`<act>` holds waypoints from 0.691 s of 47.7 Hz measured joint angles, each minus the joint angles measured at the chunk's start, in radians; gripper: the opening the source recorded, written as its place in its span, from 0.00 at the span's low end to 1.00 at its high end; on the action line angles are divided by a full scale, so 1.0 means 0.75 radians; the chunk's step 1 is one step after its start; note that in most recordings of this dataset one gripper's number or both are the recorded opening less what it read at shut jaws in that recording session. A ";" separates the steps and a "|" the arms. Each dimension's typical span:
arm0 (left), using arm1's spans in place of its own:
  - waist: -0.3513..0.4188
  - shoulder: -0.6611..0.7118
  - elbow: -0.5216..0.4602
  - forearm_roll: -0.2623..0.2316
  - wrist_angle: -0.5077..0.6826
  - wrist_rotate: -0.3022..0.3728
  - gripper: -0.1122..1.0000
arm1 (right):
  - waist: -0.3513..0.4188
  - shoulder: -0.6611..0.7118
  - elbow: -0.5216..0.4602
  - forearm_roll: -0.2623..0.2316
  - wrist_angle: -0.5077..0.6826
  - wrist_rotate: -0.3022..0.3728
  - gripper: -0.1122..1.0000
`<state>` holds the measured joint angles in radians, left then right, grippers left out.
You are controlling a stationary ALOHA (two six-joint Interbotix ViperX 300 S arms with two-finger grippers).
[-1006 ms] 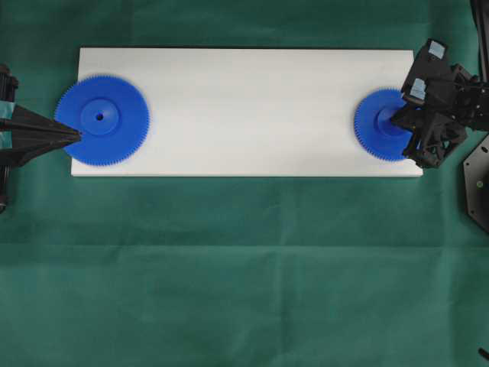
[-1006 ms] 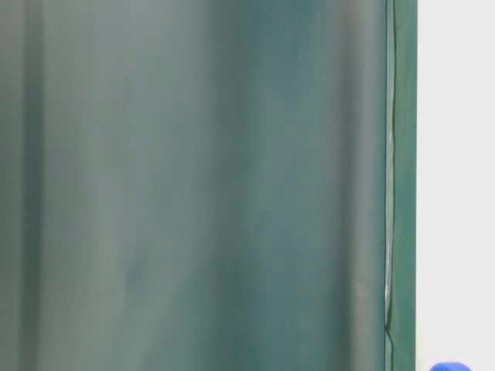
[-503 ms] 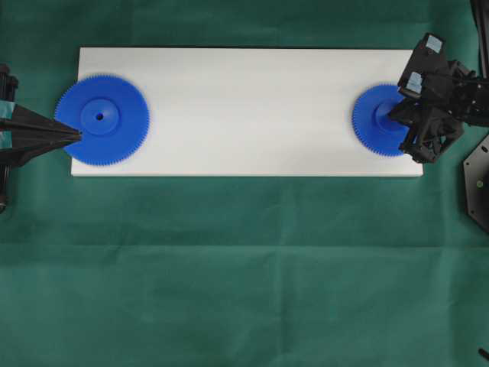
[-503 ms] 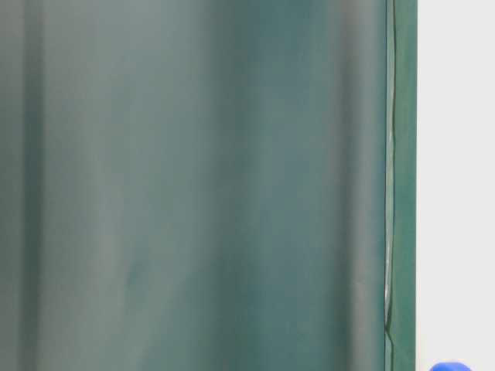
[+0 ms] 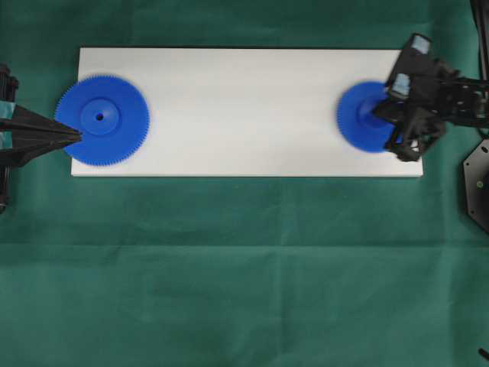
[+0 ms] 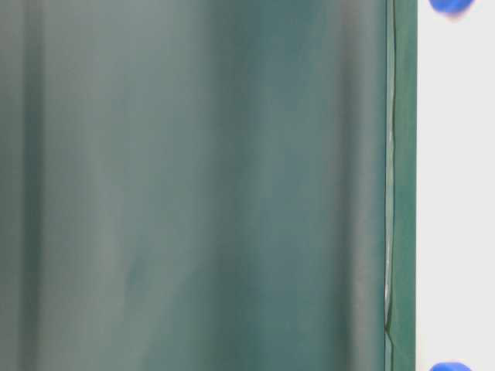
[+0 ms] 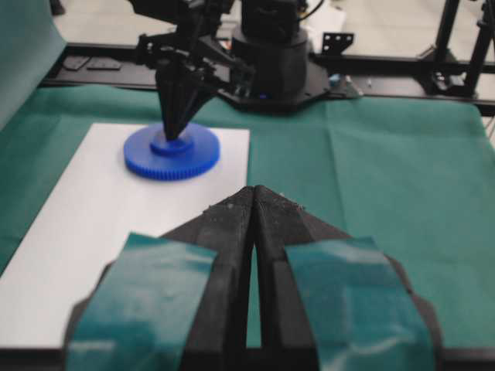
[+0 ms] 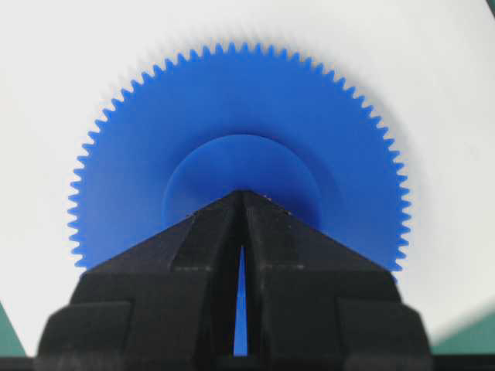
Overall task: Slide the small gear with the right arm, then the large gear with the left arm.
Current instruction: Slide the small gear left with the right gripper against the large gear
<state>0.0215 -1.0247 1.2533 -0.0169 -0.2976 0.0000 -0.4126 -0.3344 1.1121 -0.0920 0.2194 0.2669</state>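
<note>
small gear (image 5: 362, 117): blue toothed disc with a raised round hub, lying flat on the white board (image 5: 244, 107) toward its right end, a little in from the right edge. its outline is slightly blurred in the overhead view. in the right wrist view it (image 8: 232, 170) spreads out under the fingertips, teeth sharp all round the visible rim.

right gripper (image 5: 380, 116): black, wedge-shaped, fingers pressed together to a single point with nothing between them. the point rests on the hub of the small gear; a thin sliver of blue shows through the slit between the fingers in the right wrist view (image 8: 243, 195). a pale-blue patch (image 5: 419, 44) sits near its wrist. in the left wrist view it (image 7: 175, 136) stands point-down on the hub (image 7: 172, 143).

large gear (image 5: 102, 119): wider blue toothed disc, small centre hole, flat on the left end of the board, its left rim overhanging the board edge.

left gripper (image 5: 76, 137): black, fingers closed to a point, empty, tip held in the air well above the table. teal tape bands (image 7: 147, 297) on its fingers.

green cloth (image 5: 244, 267): covers the table under the board.
</note>
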 measured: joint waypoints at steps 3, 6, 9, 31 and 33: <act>-0.002 -0.002 0.000 0.002 0.000 0.000 0.10 | 0.018 0.063 -0.049 0.002 -0.025 0.000 0.56; 0.000 0.000 0.000 0.000 0.000 0.000 0.10 | 0.037 0.162 -0.129 0.000 -0.039 0.000 0.56; -0.002 0.000 0.000 0.000 0.000 0.000 0.10 | 0.051 0.260 -0.219 0.000 -0.047 0.000 0.56; 0.000 -0.006 0.000 0.002 0.000 -0.004 0.10 | 0.196 0.757 -0.841 -0.070 -0.016 -0.016 0.56; 0.000 -0.006 0.000 0.000 0.000 -0.004 0.10 | 0.213 0.783 -0.877 -0.072 -0.012 -0.016 0.56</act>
<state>0.0215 -1.0293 1.2533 -0.0169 -0.2976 -0.0031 -0.2531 0.2531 0.4541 -0.1457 0.2102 0.2546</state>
